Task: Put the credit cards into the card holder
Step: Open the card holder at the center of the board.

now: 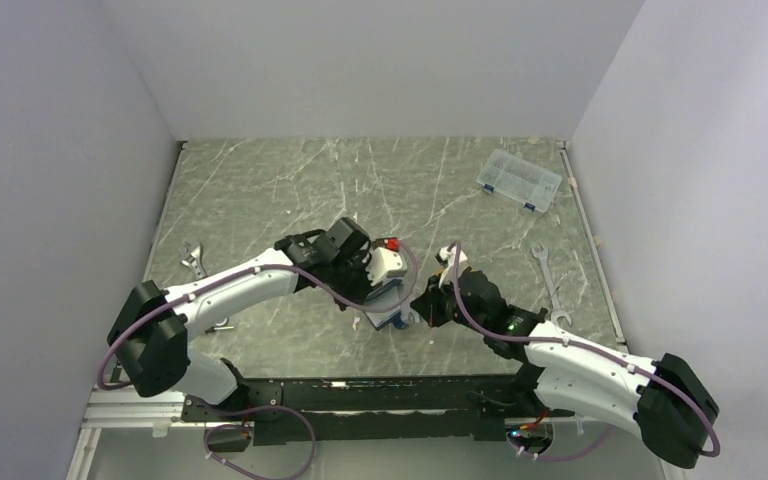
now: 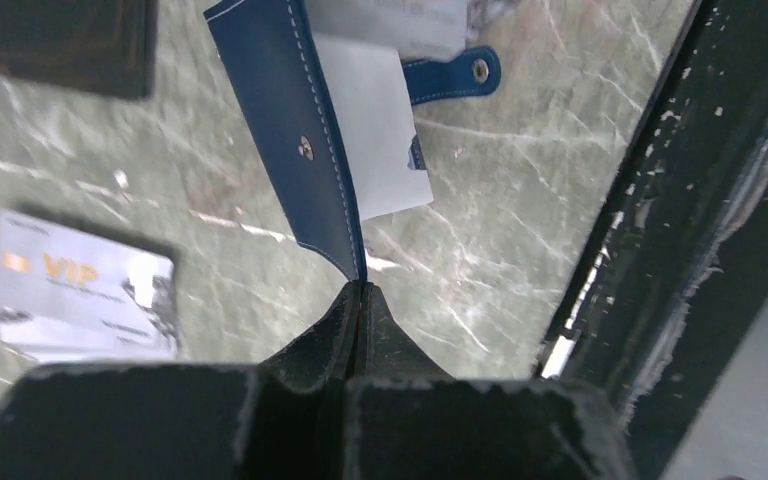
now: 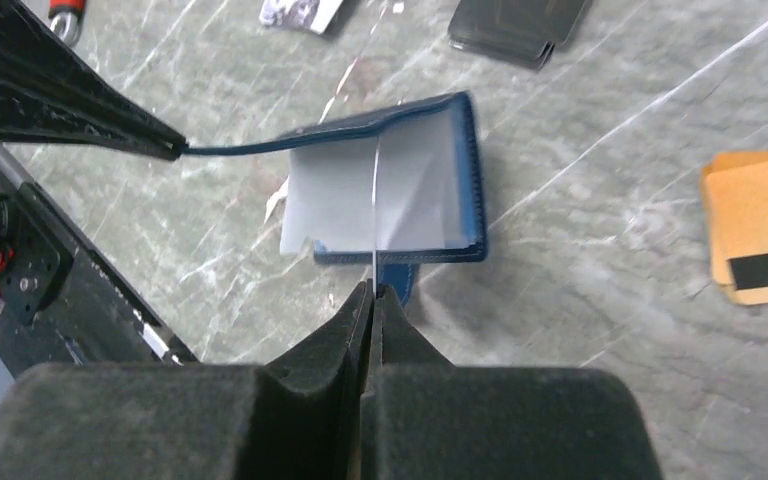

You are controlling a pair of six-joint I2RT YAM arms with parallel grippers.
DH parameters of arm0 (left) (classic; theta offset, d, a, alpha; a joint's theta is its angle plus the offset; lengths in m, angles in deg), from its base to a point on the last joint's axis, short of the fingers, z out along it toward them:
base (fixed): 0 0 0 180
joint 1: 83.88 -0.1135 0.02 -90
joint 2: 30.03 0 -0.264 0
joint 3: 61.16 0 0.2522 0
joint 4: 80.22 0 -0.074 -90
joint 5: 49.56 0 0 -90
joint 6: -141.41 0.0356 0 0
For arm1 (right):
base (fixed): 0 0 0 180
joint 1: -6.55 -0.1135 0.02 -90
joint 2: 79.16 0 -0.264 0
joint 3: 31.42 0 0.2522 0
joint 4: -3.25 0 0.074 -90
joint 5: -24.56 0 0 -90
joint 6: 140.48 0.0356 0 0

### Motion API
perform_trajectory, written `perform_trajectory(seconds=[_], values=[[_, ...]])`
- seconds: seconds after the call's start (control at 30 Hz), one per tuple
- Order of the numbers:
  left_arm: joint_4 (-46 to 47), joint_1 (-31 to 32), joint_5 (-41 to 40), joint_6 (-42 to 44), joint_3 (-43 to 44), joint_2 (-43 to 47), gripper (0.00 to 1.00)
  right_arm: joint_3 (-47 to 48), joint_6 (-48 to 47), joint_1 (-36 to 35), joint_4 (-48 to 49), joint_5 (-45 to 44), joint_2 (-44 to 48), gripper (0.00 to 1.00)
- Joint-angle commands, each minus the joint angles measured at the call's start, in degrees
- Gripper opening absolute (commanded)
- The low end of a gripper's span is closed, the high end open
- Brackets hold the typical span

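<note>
Navy card holder (image 3: 360,135) sat straight ahead of right gripper (image 3: 372,295) clamped on edge-on credit card (image 3: 373,220), long axis toward pocket; left gripper (image 2: 362,290) pinched flap up.

Left arm (image 1: 230,285) and right arm (image 1: 570,355) were extended inward, wrists close together and angled down. The left gripper (image 2: 362,290) was pinched tight on the card holder (image 2: 295,130), at its flap. The right gripper (image 3: 372,292) was clamped on a credit card (image 3: 374,230), held edge-on.
</note>
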Motion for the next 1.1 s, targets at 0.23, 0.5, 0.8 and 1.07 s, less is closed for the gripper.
perform_trajectory(seconds=[0.23,0.5,0.8,1.07], values=[[-9.4,-18.5,15.9,-17.1,0.8,-7.1,0.0,11.4,-4.1,8.9,-5.2,8.6,0.3,0.0],[-1.7,-19.9,17.1,-18.4,-3.2,-6.3,0.0,10.9,1.3,8.6,3.4,18.8,-7.1,0.0],[-3.8,-16.3,9.3,-13.9,4.7,-4.0,0.0,21.9,-1.0,8.4,-0.7,17.8,-11.6,0.0],[-6.9,-9.5,3.7,-15.0,9.3,-4.3,0.0,23.7,-0.2,4.4,-2.3,15.8,-13.6,0.0]])
